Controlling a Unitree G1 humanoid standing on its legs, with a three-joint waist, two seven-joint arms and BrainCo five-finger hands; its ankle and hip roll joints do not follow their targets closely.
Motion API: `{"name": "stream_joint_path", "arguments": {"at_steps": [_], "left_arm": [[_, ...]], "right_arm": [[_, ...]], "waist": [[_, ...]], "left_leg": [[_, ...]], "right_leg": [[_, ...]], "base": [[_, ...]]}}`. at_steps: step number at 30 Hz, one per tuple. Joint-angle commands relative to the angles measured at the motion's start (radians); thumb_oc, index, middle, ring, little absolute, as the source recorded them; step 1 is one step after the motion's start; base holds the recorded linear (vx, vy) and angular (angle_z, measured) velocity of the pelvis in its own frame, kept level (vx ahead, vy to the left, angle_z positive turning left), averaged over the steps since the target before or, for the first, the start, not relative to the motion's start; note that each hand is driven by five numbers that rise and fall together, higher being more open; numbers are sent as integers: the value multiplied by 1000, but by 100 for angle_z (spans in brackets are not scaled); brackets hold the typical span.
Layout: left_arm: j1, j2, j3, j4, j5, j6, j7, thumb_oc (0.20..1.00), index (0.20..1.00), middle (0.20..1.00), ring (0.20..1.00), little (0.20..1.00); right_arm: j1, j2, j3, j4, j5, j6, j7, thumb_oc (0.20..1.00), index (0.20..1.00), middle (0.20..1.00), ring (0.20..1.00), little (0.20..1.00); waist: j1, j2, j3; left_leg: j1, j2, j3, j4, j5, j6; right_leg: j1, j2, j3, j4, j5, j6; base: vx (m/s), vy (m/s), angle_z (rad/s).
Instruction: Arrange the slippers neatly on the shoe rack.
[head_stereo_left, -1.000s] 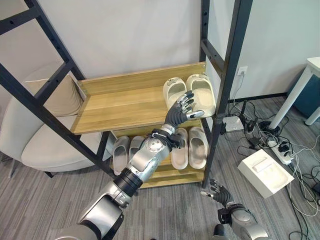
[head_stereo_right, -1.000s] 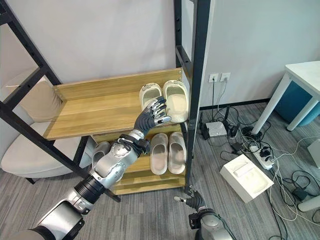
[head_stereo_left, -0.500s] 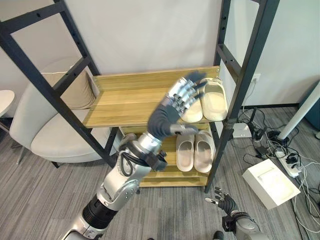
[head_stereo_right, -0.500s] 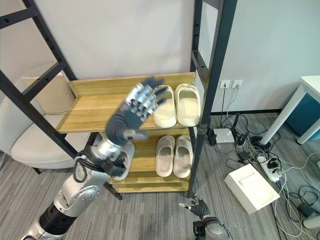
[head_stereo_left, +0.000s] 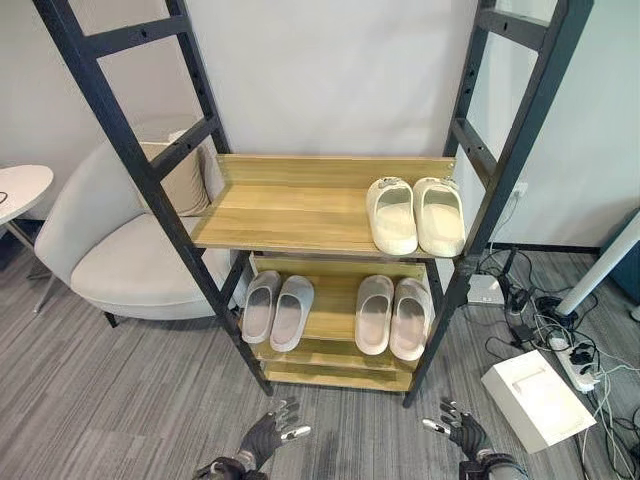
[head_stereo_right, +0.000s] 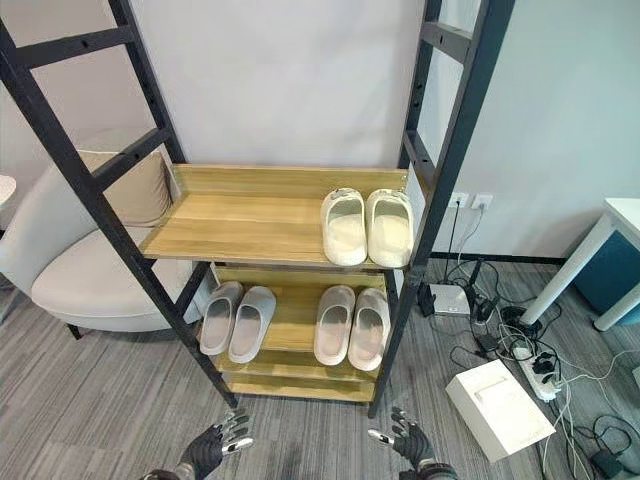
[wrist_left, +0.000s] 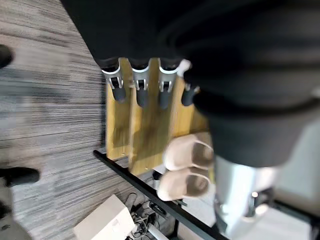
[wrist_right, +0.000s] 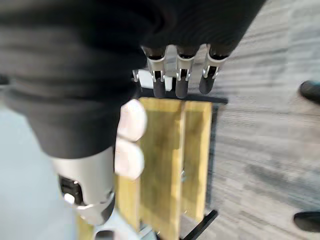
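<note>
A wooden shoe rack (head_stereo_left: 300, 205) with a black frame stands ahead. A cream pair of slippers (head_stereo_left: 415, 215) lies side by side at the right of its upper shelf. On the lower shelf a grey pair (head_stereo_left: 277, 308) lies at the left and a beige pair (head_stereo_left: 392, 315) at the right. My left hand (head_stereo_left: 265, 438) hangs low over the floor in front of the rack, open and holding nothing. My right hand (head_stereo_left: 462, 433) is low at the right, also open and holding nothing. Past the straight fingers (wrist_left: 140, 92) in the left wrist view I see the beige pair (wrist_left: 185, 167).
A pale armchair (head_stereo_left: 120, 260) sits left of the rack, with a small round table (head_stereo_left: 20, 188) beyond it. On the grey carpet at the right lie a white box (head_stereo_left: 540, 372), a power strip with cables (head_stereo_left: 575, 360) and a white table leg (head_stereo_left: 600, 270).
My left arm has come down from the cream slippers on the upper shelf to hang near the floor. The camera has moved, so the whole rack now shows from the front.
</note>
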Motion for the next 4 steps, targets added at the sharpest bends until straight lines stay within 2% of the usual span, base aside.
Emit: {"name": "stream_joint_path", "arguments": {"at_steps": [1, 4], "left_arm": [[-95, 1, 57, 6, 47, -47, 68, 1000, 1000, 1000, 1000, 1000], [-99, -28, 91, 72, 53, -43, 99, 1000, 1000, 1000, 1000, 1000]], "right_arm": [[-64, 9, -25, -43, 5, -47, -28, 1000, 1000, 1000, 1000, 1000], [-63, 14, -35, -41, 5, -44, -40, 1000, 1000, 1000, 1000, 1000]], "waist": [[-9, -13, 34], [-12, -17, 32]], "left_leg": [[39, 26, -17, 3, -30, -21], [41, 27, -14, 2, -31, -19]], "right_leg": [[17, 27, -6, 2, -53, 20], [16, 28, -1, 2, -54, 18]], "base": [[0, 0, 0], [0, 0, 0]]}}
